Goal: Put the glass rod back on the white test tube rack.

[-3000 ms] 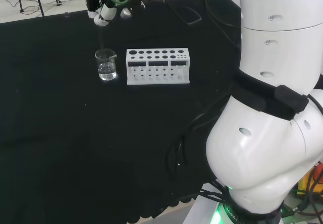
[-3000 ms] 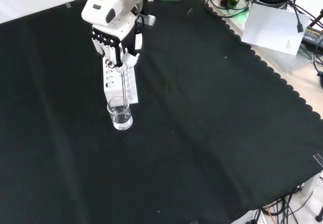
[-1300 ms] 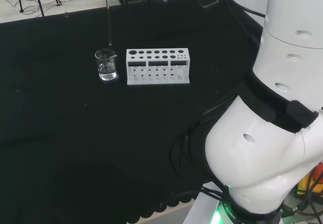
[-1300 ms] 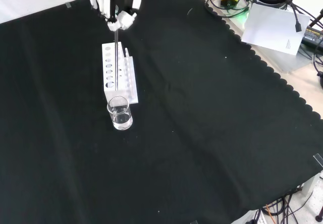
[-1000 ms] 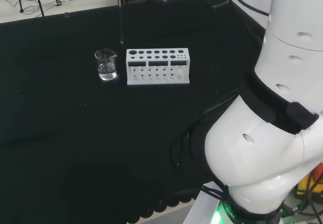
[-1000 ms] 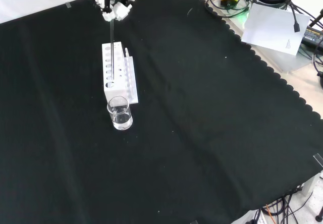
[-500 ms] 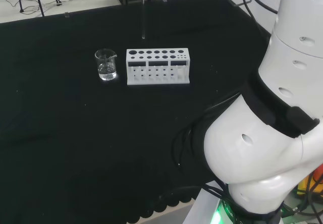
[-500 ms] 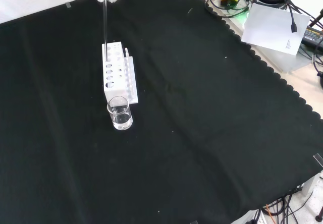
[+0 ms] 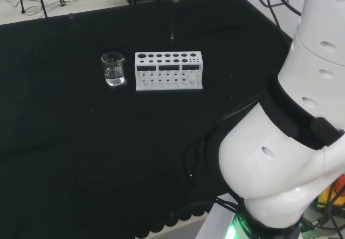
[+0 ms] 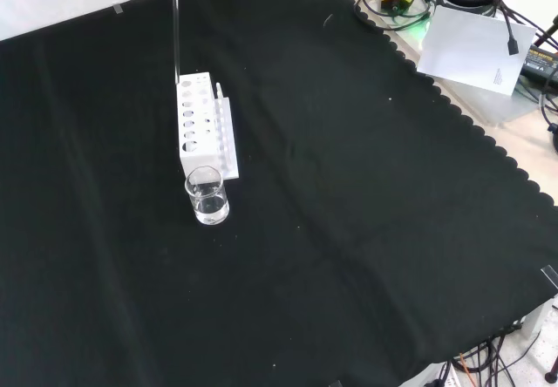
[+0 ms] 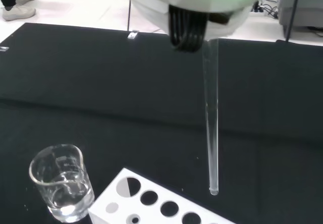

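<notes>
Now we hold rod upright above rack; hand's grip unclear. We should centre over a hole, then lower straight.

the bench is covered by a black cloth with a scalloped edge, seen at the right in the front view. a white test tube rack is stood on the cloth, its top rows of round holes left unfilled. a small clear beaker with a little clear liquid is placed just beside the rack's short end, to its left in the head view and nearer the camera in the front view.
</notes>
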